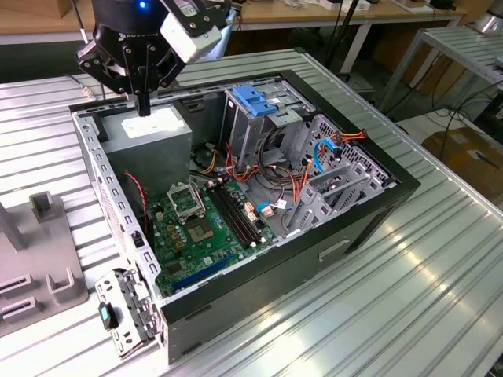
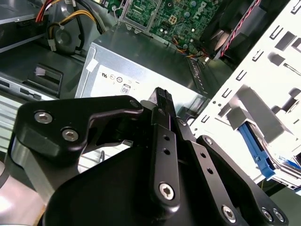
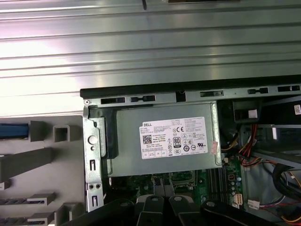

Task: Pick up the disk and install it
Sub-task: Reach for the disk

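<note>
Presently the gripper (image 1: 142, 106) hangs over the open computer case (image 1: 377, 212), jaws closed and holding nothing. In both wrist views its black fingers (image 2: 162, 101) come together with no gap and no object between them. Directly below sits the grey power supply (image 3: 164, 141) with its white label; the fingertips are above it and appear not to touch.

Beyond the case's silver side wall (image 1: 98, 177), toward the exterior view's left, stands a grey holder (image 1: 47, 259) on the ribbed table (image 1: 393, 314). The disk (image 3: 13, 131) is judged to stand in this holder: a bright blue rail shows there in the first wrist view, and again in the second wrist view, but the drive body is hidden. It is well apart from the gripper.

Farther across the case, the drive cage (image 1: 251, 129) carries a blue latch piece (image 1: 255, 98), with orange cables (image 1: 302, 184) lying just beside the bay.

Hazards noted:
- Closed jaws meeting the disk would knock it over in its holder rather than grasp it.
- The side wall stands between gripper and holder, so a low crossing risks a strike on its upper edge.
- The blue latch piece could be mistaken for the disk, being the same colour.
- Loose cables near the cage could snag or block seating.
- A grip on the plastic rails alone may flex or slip.
</note>
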`<state>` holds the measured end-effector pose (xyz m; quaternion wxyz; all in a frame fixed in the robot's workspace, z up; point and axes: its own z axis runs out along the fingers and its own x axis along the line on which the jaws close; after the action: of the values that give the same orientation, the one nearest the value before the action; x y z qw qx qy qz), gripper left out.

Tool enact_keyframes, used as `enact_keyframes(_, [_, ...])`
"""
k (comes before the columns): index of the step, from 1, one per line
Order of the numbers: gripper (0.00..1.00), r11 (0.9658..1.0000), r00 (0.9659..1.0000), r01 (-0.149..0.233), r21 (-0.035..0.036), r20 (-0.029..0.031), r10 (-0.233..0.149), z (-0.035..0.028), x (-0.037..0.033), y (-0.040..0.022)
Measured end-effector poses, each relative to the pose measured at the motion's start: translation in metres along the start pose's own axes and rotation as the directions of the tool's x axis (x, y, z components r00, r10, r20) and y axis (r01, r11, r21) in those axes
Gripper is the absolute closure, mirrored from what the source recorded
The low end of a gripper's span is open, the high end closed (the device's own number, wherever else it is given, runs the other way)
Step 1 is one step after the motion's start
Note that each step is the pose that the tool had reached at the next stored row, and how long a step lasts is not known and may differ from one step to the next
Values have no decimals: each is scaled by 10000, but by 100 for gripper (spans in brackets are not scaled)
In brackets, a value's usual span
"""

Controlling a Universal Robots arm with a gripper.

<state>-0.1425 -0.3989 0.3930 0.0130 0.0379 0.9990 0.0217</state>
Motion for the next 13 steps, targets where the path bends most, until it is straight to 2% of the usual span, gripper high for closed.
enact_keyframes(7, [89,10000,10000,0,0,1,0,-2,65,-5])
enact_keyframes(13, [89,10000,10000,1,-1,0,-1,-2,91,-7])
